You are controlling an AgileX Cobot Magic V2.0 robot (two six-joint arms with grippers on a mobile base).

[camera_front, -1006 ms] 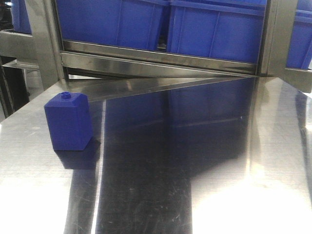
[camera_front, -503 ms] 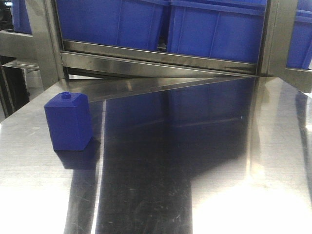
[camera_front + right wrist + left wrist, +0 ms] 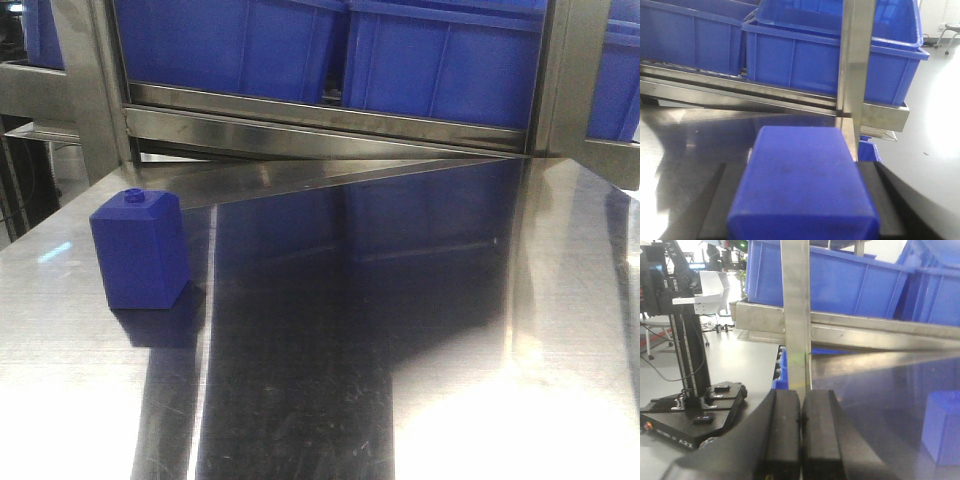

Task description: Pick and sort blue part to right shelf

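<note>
Right gripper (image 3: 800, 170) clamped on blue part (image 3: 801, 200), pick done; right shelf (image 3: 740, 90) at 12 o'clock, placement pending. Left gripper (image 3: 801, 396) pinched together, empty.

blue part (image 3: 802, 185) between right jaws: matte dark blue, plain | right jaws, left jaws: black | bins (image 3: 815, 65) beyond jaws: bright blue | shelf (image 3: 855, 60) frame: bare grey steel | worktop (image 3: 450, 420): mirror steel, dark blue reflection down middle | squat block (image 3: 942, 427) right of left jaws: blue

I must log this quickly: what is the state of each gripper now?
Left gripper: closed, holding nothing.
Right gripper: closed on the blue block.
</note>
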